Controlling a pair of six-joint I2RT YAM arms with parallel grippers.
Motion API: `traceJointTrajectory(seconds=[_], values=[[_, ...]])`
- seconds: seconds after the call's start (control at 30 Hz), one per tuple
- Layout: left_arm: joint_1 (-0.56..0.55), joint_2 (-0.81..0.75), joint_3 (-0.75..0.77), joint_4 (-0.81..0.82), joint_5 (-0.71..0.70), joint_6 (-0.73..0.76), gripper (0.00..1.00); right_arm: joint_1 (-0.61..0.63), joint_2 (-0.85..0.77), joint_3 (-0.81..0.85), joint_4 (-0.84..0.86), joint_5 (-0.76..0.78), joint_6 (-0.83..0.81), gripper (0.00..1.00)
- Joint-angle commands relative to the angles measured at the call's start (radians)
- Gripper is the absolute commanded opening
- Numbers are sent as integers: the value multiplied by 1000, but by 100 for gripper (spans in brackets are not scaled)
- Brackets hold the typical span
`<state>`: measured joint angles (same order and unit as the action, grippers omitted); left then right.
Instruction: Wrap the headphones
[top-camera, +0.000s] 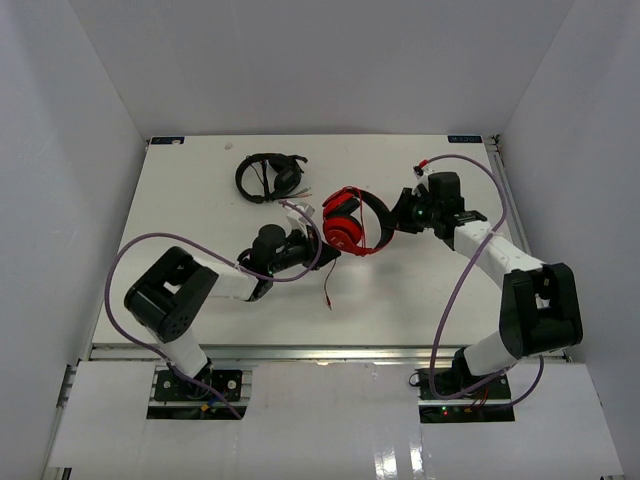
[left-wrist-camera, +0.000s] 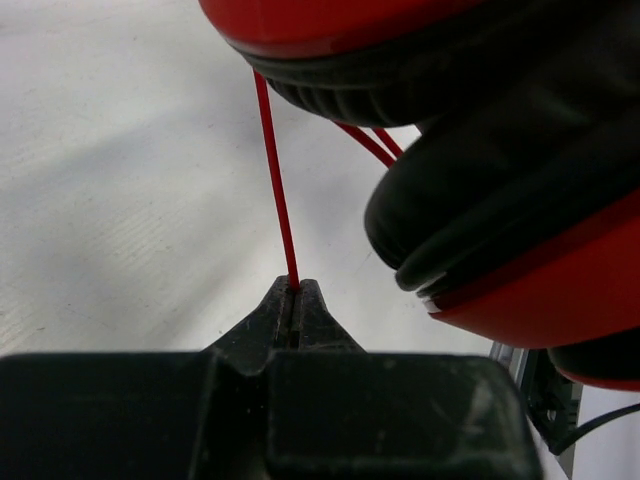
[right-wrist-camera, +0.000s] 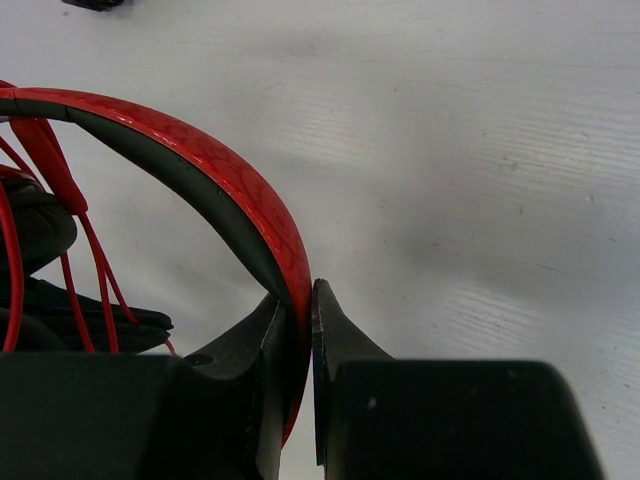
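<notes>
The red headphones (top-camera: 345, 222) are held above the middle of the table, ear cups folded together. My right gripper (top-camera: 401, 215) is shut on the red headband (right-wrist-camera: 235, 195), its jaws clamping the band from both sides. My left gripper (top-camera: 320, 250) is shut on the thin red cable (left-wrist-camera: 277, 190), which runs taut from the jaw tips up under the black-padded ear cups (left-wrist-camera: 500, 200). More cable strands (right-wrist-camera: 95, 270) hang inside the headband loop. A loose end of cable (top-camera: 329, 290) trails on the table below the left gripper.
Black headphones (top-camera: 268, 177) lie at the back left of the white table (top-camera: 200, 200). The red tip of the right arm's purple cable shows near the back right. White walls enclose the table on three sides. Purple arm cables loop beside both arms.
</notes>
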<state>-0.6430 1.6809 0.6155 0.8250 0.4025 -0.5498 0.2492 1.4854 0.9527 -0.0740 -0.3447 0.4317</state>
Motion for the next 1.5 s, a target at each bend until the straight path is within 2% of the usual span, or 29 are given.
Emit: traceJointTrajectory(seconds=[0.0,0.2,0.77,0.9,1.13,1.37,1.47], values=[[-6,71,-22,88,15,-37,0,-8,42,63,132,112,81,8],[-6,153,-11,125,13,-59,0,-4,135,101,111,235,98,8],[-60,224,7,103,6,-78,6,77,277,208,122,505,75,8],[-78,224,6,100,-6,-81,12,93,286,216,126,553,64,8],[-100,169,-18,59,-35,-69,30,94,300,220,133,594,46,8],[-122,93,-36,-15,-49,-46,34,99,292,206,156,632,-7,8],[-128,31,-70,-38,-60,-40,34,104,283,178,201,660,-45,11]])
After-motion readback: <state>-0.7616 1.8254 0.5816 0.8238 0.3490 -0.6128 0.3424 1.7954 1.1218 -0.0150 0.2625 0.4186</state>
